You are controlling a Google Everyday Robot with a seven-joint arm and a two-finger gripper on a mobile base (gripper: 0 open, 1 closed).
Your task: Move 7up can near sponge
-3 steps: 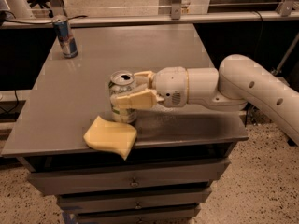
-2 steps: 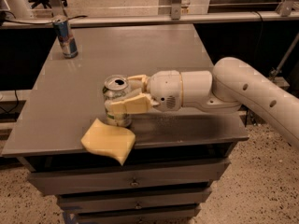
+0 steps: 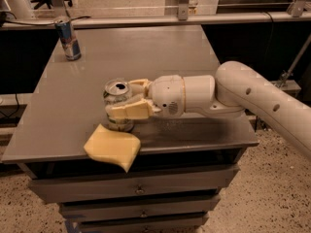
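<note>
The gripper [image 3: 119, 99] sits over the front left part of the table [image 3: 160, 47], reaching in from the right with its two cream-coloured fingers [image 3: 130, 111] lying level. I see one finger across the near side of the 7up can [image 3: 116, 88] and the other along its far side, but the jaws are opening around the can's upper body. The can stands upright with its silver pull-tab top facing up; I cannot tell whether its base rests on the tabletop or hangs just above it. Just in front of the can, and seeming to touch its lower edge, lies the sponge [image 3: 112, 147], a flat pale yellow block at the table's front edge with one corner jutting past the edge. Behind the gripper, the white wrist and arm [image 3: 252, 91] run to the right and leave the view at the right border. Well apart from all this, a slim blue-and-silver can [image 3: 68, 38] stands upright at the table's back left corner. Under the tabletop, grey drawers [image 3: 141, 191] face me, and a speckled floor [image 3: 272, 193] shows at the lower right. A grey rail [image 3: 204, 19] runs across behind the table.
</note>
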